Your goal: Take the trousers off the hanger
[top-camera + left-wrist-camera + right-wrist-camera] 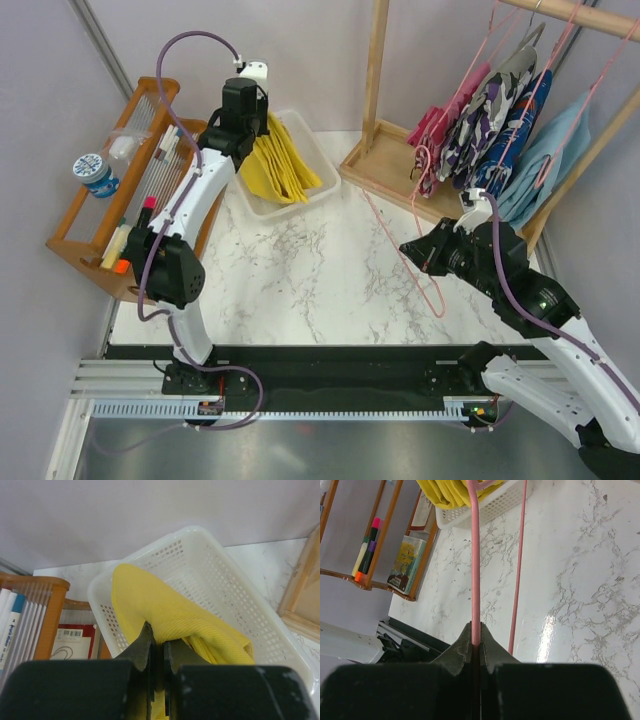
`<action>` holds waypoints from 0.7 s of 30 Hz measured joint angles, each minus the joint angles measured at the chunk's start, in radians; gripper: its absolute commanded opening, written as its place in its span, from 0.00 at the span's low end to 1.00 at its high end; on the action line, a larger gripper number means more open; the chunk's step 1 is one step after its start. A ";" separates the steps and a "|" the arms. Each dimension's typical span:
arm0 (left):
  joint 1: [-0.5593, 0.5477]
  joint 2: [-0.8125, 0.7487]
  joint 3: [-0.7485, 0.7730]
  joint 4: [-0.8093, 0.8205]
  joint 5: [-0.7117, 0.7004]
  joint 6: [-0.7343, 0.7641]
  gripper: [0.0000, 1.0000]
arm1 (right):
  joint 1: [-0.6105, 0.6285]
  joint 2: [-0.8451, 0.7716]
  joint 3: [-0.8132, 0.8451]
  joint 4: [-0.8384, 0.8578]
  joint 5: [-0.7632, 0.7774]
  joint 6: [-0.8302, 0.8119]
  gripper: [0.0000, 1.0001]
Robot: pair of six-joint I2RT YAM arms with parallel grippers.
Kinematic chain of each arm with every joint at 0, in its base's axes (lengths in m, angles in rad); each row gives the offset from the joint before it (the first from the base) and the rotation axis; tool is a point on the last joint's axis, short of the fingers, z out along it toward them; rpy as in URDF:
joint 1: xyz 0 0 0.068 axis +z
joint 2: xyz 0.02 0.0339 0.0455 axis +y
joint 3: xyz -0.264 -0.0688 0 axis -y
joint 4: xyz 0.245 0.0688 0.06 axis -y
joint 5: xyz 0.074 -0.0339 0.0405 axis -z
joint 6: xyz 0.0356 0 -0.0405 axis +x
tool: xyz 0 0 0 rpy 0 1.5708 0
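The yellow trousers (285, 165) hang from my left gripper over a white basket (322, 152) at the back. My left gripper (255, 125) is shut on their upper fold; the left wrist view shows the jaws (156, 635) pinching the yellow cloth (165, 605) over the basket (230, 585). My right gripper (415, 252) is shut on a bare pink wire hanger (400, 245) held over the table; the rod (475, 555) runs out from between the fingertips (477, 630). The pink camouflage trousers (432, 135) hang at the left end of the rack.
A wooden clothes rack (385, 160) stands at the back right with a purple-white camouflage garment (482, 120), a dark blue one (522, 115) and a light blue one (558, 150). A wooden shelf (90, 215) with books, markers and a jar stands at the left.
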 measured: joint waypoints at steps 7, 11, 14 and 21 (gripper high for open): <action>0.027 0.093 0.000 0.067 0.024 -0.054 0.02 | 0.000 0.024 0.000 0.012 -0.004 0.001 0.00; 0.023 0.142 0.027 0.079 0.059 -0.074 0.11 | 0.000 0.028 0.000 0.017 -0.018 0.002 0.00; 0.022 0.184 0.076 0.052 0.074 -0.089 0.41 | 0.000 0.028 0.000 0.021 -0.023 0.003 0.00; 0.022 0.180 0.103 -0.061 0.087 -0.144 0.64 | 0.000 0.028 0.000 0.031 -0.027 0.004 0.00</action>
